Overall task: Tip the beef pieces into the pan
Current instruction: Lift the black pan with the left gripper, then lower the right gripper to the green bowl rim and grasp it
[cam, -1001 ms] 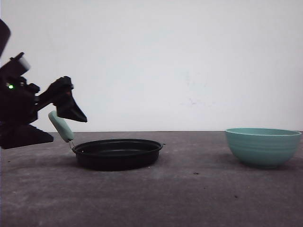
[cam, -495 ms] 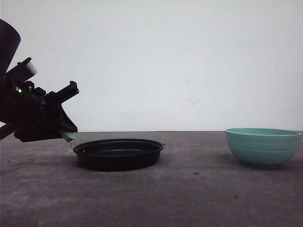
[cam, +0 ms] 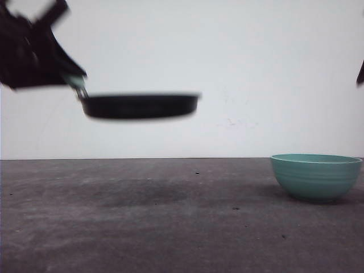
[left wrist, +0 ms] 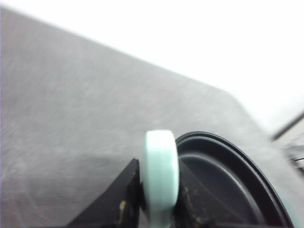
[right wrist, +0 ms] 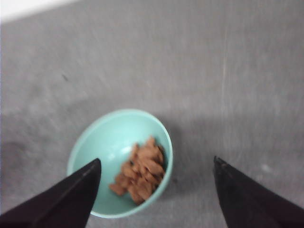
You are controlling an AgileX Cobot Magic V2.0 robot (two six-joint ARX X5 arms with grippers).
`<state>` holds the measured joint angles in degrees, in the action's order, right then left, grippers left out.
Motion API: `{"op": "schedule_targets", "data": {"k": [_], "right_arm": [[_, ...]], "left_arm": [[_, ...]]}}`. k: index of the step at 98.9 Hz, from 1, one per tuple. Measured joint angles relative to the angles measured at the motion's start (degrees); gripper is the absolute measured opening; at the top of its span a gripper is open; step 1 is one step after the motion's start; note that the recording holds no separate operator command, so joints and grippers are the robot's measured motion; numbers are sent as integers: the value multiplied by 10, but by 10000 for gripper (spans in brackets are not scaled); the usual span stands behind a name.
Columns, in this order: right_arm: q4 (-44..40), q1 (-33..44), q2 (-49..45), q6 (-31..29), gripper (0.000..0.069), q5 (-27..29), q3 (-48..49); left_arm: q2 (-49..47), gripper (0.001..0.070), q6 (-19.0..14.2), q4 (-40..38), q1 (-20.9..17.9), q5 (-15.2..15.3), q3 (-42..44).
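In the front view the left gripper (cam: 71,77) shows as a blurred black mass, its fingers at the pale mint-green handle (cam: 75,82) of the pan (cam: 140,106), which hangs level in the air well above the grey worktop (cam: 170,227), stretching away from those fingers toward the middle of the scene. A soft shadow lies on the worktop beneath the pan. The teal bowl (cam: 316,177) stands upright on the worktop, well apart from the pan and from the left fingers, and a small dark sliver of the right arm (cam: 360,74) shows high above the bowl. In the left wrist view the left gripper's two dark fingers (left wrist: 118,199) press against either side of the mint handle (left wrist: 160,178), closed tight onto it, and the pan's black rim and hollow (left wrist: 228,180) spread out just beyond the fingers; the worktop (left wrist: 71,118) shows blurred behind them. In the right wrist view the right gripper (right wrist: 156,190) holds its two black fingers (right wrist: 61,199) spread wide apart with nothing between them, hovering above the worktop (right wrist: 228,71). The bowl (right wrist: 102,137) sits below, nearer to one finger than the other, that finger's tip overlapping its rim in the picture. The beef pieces (right wrist: 141,169), orange-brown chunks, lie heaped inside the bowl on the side of it that lies toward the gap between the fingers.
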<state>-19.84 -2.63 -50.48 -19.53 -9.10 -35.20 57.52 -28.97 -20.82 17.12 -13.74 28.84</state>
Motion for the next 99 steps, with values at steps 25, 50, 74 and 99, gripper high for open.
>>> {"op": "schedule_targets", "data": {"k": [25, 50, 74, 99], "right_arm": [[37, 0, -138, -5, 460, -27, -52], [43, 0, -236, -5, 397, -33, -90], [59, 0, -301, -13, 392, -46, -91], [87, 0, -327, -20, 183, -45, -93]], "left_arm": [[-219, 60, -9, 186, 0, -16, 0], [-366, 60, -23, 316, 0, -41, 0], [-407, 60, -28, 395, 0, -45, 19], [-411, 60, -21, 409, 0, -45, 44]]}}
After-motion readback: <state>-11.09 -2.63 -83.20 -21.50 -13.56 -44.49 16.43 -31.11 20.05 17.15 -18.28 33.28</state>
